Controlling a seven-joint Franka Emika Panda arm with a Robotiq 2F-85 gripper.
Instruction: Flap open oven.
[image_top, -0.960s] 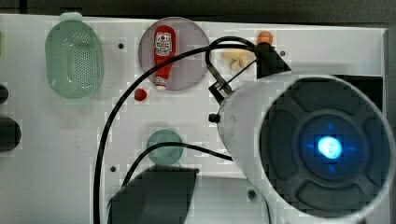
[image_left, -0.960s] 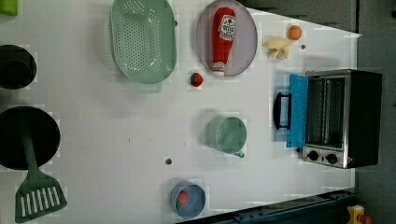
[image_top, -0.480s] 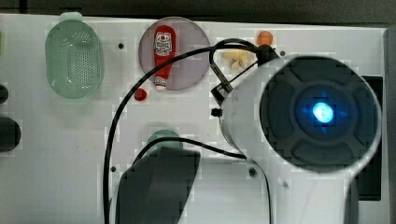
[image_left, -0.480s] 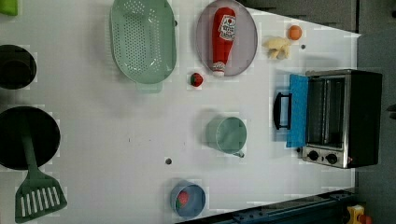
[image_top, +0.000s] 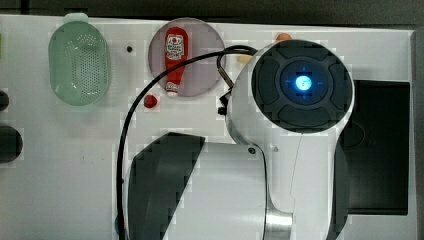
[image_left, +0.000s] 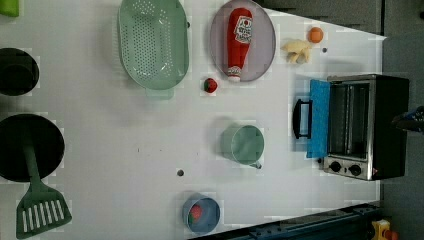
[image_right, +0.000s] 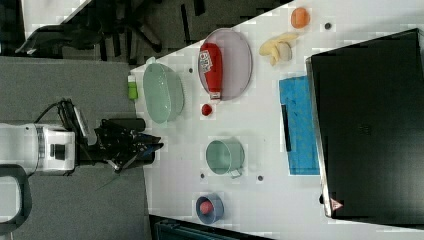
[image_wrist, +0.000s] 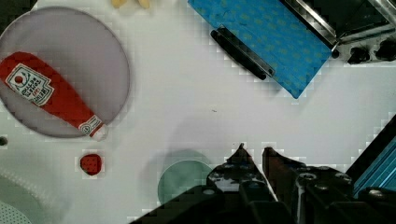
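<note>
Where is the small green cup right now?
In the left view the green cup stands on the white table, left of the oven with its blue door folded down, and above the blue bowl.

The oven (image_left: 367, 126) has a matt black casing, a brushed silver metal front frame and an opaque, patterned blue door (image_wrist: 268, 40) with a dark bar handle (image_wrist: 239, 52). The table (image_left: 125, 145) is plain matt white. The colander (image_left: 152, 42) looks like pale green plastic, pierced with small holes. The ketchup bottle (image_left: 238, 42) is glossy red plastic, lying on a smooth greyish plate (image_left: 265, 45). The gripper (image_wrist: 252, 156) is black — hard and slightly shiny.
</note>
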